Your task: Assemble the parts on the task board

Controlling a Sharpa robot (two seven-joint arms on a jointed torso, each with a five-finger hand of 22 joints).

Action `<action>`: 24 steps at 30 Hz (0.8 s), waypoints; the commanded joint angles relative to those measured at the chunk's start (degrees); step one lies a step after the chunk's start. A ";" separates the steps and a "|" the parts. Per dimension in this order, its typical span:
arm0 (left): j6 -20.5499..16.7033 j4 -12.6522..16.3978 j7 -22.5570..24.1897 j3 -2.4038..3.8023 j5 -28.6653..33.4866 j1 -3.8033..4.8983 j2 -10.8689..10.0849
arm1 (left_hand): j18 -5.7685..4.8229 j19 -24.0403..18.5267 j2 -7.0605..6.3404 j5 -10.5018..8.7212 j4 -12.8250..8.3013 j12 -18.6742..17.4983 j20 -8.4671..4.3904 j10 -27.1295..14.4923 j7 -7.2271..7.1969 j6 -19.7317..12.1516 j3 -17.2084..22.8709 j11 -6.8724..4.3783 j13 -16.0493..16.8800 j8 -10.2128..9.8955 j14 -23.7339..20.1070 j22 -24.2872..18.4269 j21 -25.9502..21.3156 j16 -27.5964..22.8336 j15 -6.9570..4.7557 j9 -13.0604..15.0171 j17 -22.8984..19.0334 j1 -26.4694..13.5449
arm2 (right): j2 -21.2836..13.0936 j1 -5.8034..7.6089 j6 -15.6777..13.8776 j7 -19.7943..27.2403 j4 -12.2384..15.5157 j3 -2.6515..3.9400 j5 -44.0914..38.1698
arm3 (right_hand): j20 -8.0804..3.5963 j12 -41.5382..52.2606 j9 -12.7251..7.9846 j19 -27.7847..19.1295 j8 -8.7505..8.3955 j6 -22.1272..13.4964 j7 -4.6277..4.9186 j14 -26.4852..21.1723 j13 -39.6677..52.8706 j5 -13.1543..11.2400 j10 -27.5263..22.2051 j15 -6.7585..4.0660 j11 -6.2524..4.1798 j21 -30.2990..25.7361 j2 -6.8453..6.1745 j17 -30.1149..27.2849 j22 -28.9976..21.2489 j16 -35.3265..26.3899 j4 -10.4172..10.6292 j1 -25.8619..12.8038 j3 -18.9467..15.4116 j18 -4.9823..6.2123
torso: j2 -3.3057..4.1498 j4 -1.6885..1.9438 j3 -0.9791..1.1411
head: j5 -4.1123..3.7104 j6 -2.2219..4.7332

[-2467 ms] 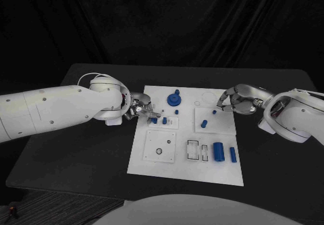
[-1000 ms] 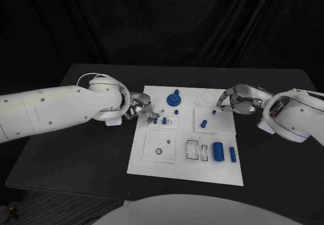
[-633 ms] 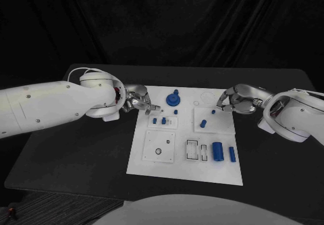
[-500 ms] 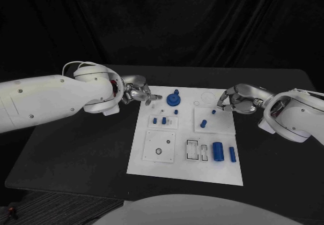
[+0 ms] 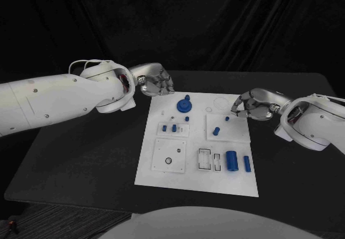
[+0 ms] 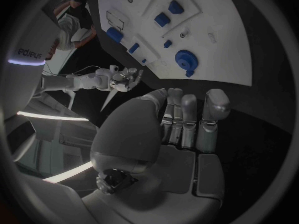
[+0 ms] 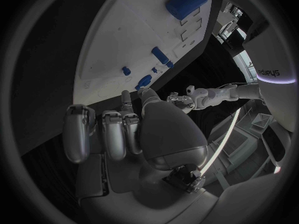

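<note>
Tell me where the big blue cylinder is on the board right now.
In the head view the big blue cylinder lies near the task board's front right corner, between an empty rectangular slot and a thinner blue pin, well clear of both hands.

In the left wrist view, a short dark word stands on a pale panel toward ten o'clock, too curved and small to read with certainty. The right wrist view has similar lettering on a white panel toward three o'clock, equally illegible.
</note>
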 commanded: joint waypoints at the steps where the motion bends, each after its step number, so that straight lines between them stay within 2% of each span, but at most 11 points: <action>1: -3.90 -1.84 14.82 0.01 -14.81 -0.89 1.67 | 1.13 -0.68 -2.95 -3.55 2.20 -17.44 0.15 -5.95 -1.04 -4.20 3.00 -0.26 -14.38 -8.83 -2.84 6.63 -0.84 -9.94 -0.47 -11.28 -9.56 1.20 | -0.11 -0.14 -2.00 0.56 0.18 0.04 -0.08 | 0.09 -0.39 -0.08 1.94 -0.19 0.48 -0.04 6.23 14.95 0.20 6.19 -0.32 -0.14 0.24 -0.05 15.09 12.60 0.15 -0.06 0.33 0.31 0.95 | 0.00 0.07 0.04 | -0.22 0.00; 3: -4.00 -3.05 16.08 0.01 -20.43 -1.50 3.03 | 1.36 1.52 -4.92 -4.89 2.62 -24.44 -0.08 -8.02 -2.42 -6.56 2.43 -1.90 -21.97 -9.66 1.47 6.98 0.41 -12.10 -1.64 -19.37 -12.89 1.13 | -0.20 -0.14 -2.30 0.88 0.29 0.03 -0.08 | 0.09 -0.39 -0.08 1.96 -0.18 0.50 -0.04 6.23 14.95 0.21 6.19 -0.32 -0.13 0.27 -0.04 15.09 12.62 0.15 -0.06 0.33 0.33 0.94 | 0.00 0.01 -0.06 | -0.10 0.00; 4: -4.04 -3.49 16.39 0.01 -22.38 -1.75 3.57 | 0.96 4.44 -5.43 -5.44 2.18 -26.57 -0.12 -8.97 -3.41 -5.73 0.96 -2.54 -24.97 -9.73 4.21 7.73 2.92 -12.48 -2.06 -22.92 -14.12 0.86 | -0.24 -0.14 -2.39 0.96 0.33 0.03 -0.08 | 0.09 -0.39 -0.08 1.96 -0.18 0.50 -0.04 6.23 14.95 0.21 6.19 -0.32 -0.13 0.27 -0.04 15.09 12.62 0.15 -0.06 0.33 0.33 0.94 | -0.04 0.01 -0.08 | -0.08 0.00; 7: -3.72 -4.61 16.89 0.02 -26.64 -2.47 5.00 | 0.25 8.50 -5.45 -6.26 1.32 -28.08 -0.22 -9.55 -5.60 -4.25 -2.22 -3.61 -28.97 -9.51 7.74 8.75 6.34 -12.60 -2.74 -28.12 -15.56 0.15 | -0.34 -0.15 -2.44 1.05 0.39 0.03 -0.08 | 0.09 -0.39 -0.08 1.96 -0.18 0.50 -0.04 6.23 14.95 0.21 6.19 -0.32 -0.13 0.27 -0.04 15.09 12.62 0.15 -0.06 0.33 0.33 0.94 | -0.14 0.02 -0.10 | -0.11 0.00; 10: -2.98 -5.68 17.04 0.02 -29.26 -3.23 6.35 | 0.05 9.60 -5.04 -5.94 0.46 -27.94 -0.04 -8.79 -5.42 -2.43 -3.65 -3.60 -30.78 -9.27 9.49 9.02 7.04 -10.43 -3.04 -30.68 -14.74 0.47 | -0.41 -0.15 -2.37 1.07 0.42 0.03 -0.08 | 0.09 -0.39 -0.08 1.96 -0.18 0.50 -0.04 6.23 14.95 0.21 6.19 -0.32 -0.13 0.27 -0.04 15.09 12.62 0.15 -0.06 0.33 0.33 0.94 | -0.08 -0.03 -0.24 | -0.03 0.00; 12: -2.30 -6.48 17.13 0.02 -30.59 -3.80 7.29 | 0.01 9.97 -4.85 -5.61 -0.22 -27.20 -0.02 -7.93 -5.10 -1.09 -4.46 -3.17 -31.39 -9.10 12.67 9.11 7.19 -3.42 -3.19 -32.25 -8.89 0.76 | -0.40 -0.15 -2.31 1.08 0.46 0.03 -0.08 | 0.09 -0.39 -0.08 1.96 -0.18 0.50 -0.04 6.23 14.95 0.21 6.19 -0.32 -0.13 0.27 -0.04 15.09 12.62 0.15 -0.06 0.33 0.33 0.94 | -0.02 -0.15 -0.31 | 0.01 0.00; 13: -2.17 -6.65 17.14 0.02 -30.84 -3.93 7.51 | -0.10 10.39 -4.74 -5.68 -0.31 -26.87 -0.03 -7.69 -4.93 -0.90 -4.86 -2.92 -31.57 -9.17 12.69 9.27 7.68 -2.16 -3.21 -32.94 -8.25 0.62 | -0.39 -0.15 -2.30 1.09 0.47 0.03 -0.08 | 0.09 -0.39 -0.08 1.98 -0.17 0.54 -0.05 6.23 14.95 0.24 6.19 -0.33 -0.14 0.30 -0.05 15.09 12.63 0.15 -0.08 0.33 0.39 0.94 | -0.02 -0.21 -0.34 | 0.04 0.00; 15: -1.84 -7.09 17.08 0.02 -31.45 -4.28 8.12 | -0.13 10.56 -4.66 -5.70 -0.41 -26.40 -0.04 -7.20 -5.06 -0.87 -5.20 -2.82 -31.61 -9.25 12.53 9.33 7.82 -1.38 -3.18 -33.56 -8.06 0.52 | -0.37 -0.15 -2.26 1.11 0.48 0.03 -0.08 | 0.09 -0.39 -0.08 1.98 -0.17 0.54 -0.05 6.23 14.95 0.24 6.19 -0.33 -0.14 0.30 -0.05 15.09 12.63 0.15 -0.08 0.33 0.39 0.94 | -0.02 -0.29 -0.25 | 0.04 0.00; 17: -1.57 -7.36 16.89 0.02 -31.75 -4.48 8.54 | -0.11 10.54 -4.65 -5.61 -0.59 -26.14 -0.04 -6.94 -5.25 -1.04 -5.34 -2.70 -31.64 -9.36 12.28 9.30 7.74 -1.13 -3.16 -33.97 -8.17 0.64 | -0.36 -0.15 -2.23 1.13 0.48 0.03 -0.08 | 0.09 -0.39 -0.08 1.98 -0.17 0.54 -0.05 6.23 14.95 0.24 6.19 -0.33 -0.14 0.30 -0.05 15.09 12.63 0.15 -0.08 0.33 0.39 0.94 | 0.02 -0.31 -0.26 | 0.05 0.00; 20: -0.66 -7.78 16.09 0.03 -32.07 -4.71 9.32 | -0.14 10.73 -4.36 -3.60 -1.47 -25.41 -0.05 -5.95 -5.25 -0.90 -5.21 -2.29 -31.80 -9.28 11.92 9.36 7.88 -0.14 -2.98 -35.03 -8.14 1.48 | -0.33 -0.15 -2.33 1.22 0.55 0.03 -0.08 | 0.09 -0.39 -0.08 1.98 -0.17 0.54 -0.05 6.23 14.95 0.24 6.19 -0.33 -0.14 0.30 -0.05 15.09 12.63 0.15 -0.08 0.33 0.39 0.94 | 0.09 -0.33 -0.26 | 0.18 0.00; 24: 0.20 -8.26 15.22 0.03 -32.23 -4.87 10.19 | -0.24 11.17 -4.17 -3.28 -1.70 -24.30 -0.08 -3.79 -4.68 0.61 -5.10 -2.10 -31.80 -8.86 11.82 9.52 8.40 0.96 -2.83 -35.95 -8.16 1.33 | -0.39 -0.15 -2.77 1.43 0.79 0.03 -0.08 | 0.09 -0.39 -0.09 1.99 -0.18 0.55 -0.05 6.23 14.95 0.25 6.19 -0.33 -0.15 0.31 -0.07 15.09 12.63 0.15 -0.08 0.32 0.41 0.93 | 0.23 -0.29 -0.22 | 0.23 0.00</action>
